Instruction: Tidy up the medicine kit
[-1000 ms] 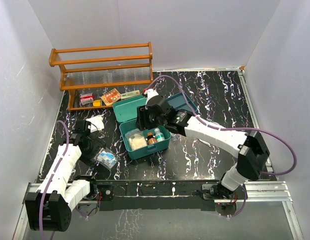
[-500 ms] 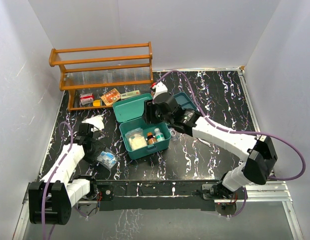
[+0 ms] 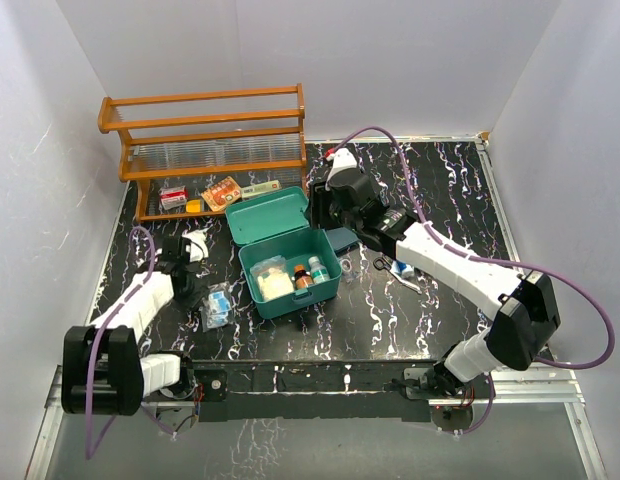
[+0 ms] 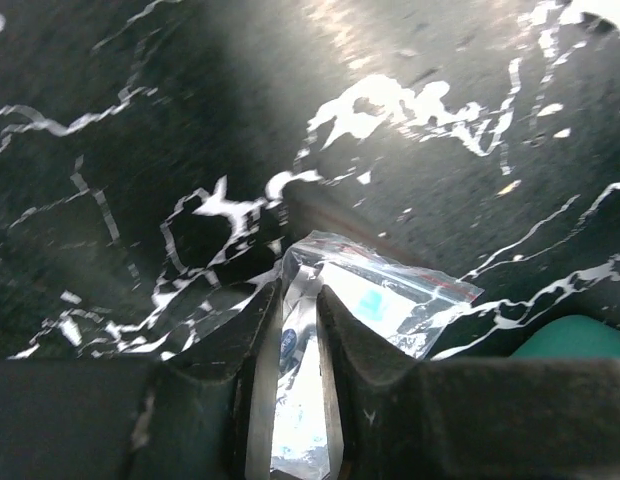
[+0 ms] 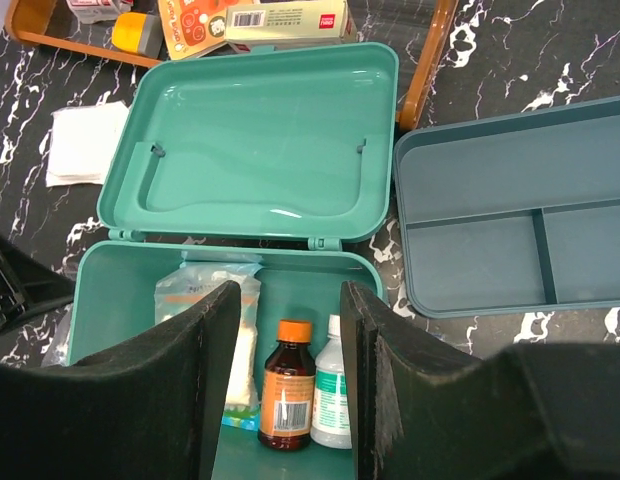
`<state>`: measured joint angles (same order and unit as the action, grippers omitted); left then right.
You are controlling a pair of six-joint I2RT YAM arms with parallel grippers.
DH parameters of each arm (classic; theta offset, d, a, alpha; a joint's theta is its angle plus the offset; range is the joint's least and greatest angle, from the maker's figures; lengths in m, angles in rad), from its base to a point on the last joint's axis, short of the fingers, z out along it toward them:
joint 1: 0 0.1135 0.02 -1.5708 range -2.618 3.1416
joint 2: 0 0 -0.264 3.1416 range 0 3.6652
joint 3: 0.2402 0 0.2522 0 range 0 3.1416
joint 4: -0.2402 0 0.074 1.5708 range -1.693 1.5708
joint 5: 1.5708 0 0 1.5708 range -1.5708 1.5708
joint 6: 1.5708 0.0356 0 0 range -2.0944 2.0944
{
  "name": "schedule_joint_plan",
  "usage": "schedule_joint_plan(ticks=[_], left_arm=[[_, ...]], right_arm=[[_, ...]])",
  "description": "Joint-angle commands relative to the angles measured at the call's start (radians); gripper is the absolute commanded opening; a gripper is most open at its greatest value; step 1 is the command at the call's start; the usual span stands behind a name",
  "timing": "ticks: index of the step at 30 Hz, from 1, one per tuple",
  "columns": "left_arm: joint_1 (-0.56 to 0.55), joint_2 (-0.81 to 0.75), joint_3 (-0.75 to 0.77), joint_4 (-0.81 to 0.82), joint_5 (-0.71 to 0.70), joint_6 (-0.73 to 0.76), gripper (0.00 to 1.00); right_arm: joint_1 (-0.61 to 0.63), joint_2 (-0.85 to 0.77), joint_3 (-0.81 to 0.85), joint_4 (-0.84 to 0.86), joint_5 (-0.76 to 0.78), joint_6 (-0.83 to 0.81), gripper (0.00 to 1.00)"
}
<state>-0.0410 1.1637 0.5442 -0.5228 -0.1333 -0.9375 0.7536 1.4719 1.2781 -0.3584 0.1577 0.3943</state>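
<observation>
The teal-green medicine kit (image 3: 321,283) (image 5: 98,288) stands open, its lid (image 5: 260,140) laid back. Inside it are a bag of white pads (image 5: 212,301), an amber bottle with an orange cap (image 5: 288,395) and a white bottle (image 5: 335,398). My left gripper (image 4: 298,300) (image 3: 198,292) is down at the tabletop left of the kit, part open over a clear plastic bag (image 4: 390,300) (image 3: 216,304); the film is not yet pinched between the jaws. My right gripper (image 5: 290,295) (image 3: 320,218) hangs open above the kit's hinge side, with nothing in it.
A darker blue two-compartment tray (image 5: 520,215) lies right of the lid, mostly under the right arm in the top view. A brown wooden rack (image 3: 205,125) stands at the back left, with small boxes (image 3: 222,192) under it. White folded pads (image 3: 195,245) and small loose items (image 3: 400,268) lie on the table.
My left gripper has come down and narrowed over the clear bag and swung in beside it. The right arm has drawn back from over the kit toward the far right, uncovering the lid.
</observation>
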Motion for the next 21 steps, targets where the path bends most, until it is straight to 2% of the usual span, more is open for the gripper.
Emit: schedule_joint_plan(ticks=[1, 6, 8, 13, 17, 19, 21], left_arm=[[0.006, 0.083, 0.066, 0.101, 0.043, 0.082, 0.18], [0.006, 0.111, 0.174, 0.033, 0.040, 0.134, 0.22], [0.006, 0.094, 0.207, -0.031, 0.035, 0.158, 0.29], [0.005, 0.008, 0.229, -0.178, 0.071, 0.245, 0.56], [0.006, -0.030, 0.206, -0.188, 0.176, 0.337, 0.67], [0.010, -0.004, 0.212, -0.194, 0.204, 0.325, 0.72], [0.022, 0.056, 0.221, -0.216, 0.197, 0.299, 0.71]], right_arm=[[-0.023, -0.006, 0.047, 0.071, -0.010, -0.044, 0.42], [-0.045, 0.018, 0.071, 0.081, -0.027, -0.056, 0.42], [-0.051, 0.021, 0.071, 0.087, -0.035, -0.057, 0.42], [-0.062, 0.021, 0.062, 0.090, -0.057, -0.057, 0.42], [-0.070, 0.021, 0.048, 0.090, -0.068, -0.063, 0.42], [-0.071, 0.020, 0.043, 0.091, -0.075, -0.062, 0.42], [-0.073, 0.017, 0.042, 0.091, -0.082, -0.061, 0.42]])
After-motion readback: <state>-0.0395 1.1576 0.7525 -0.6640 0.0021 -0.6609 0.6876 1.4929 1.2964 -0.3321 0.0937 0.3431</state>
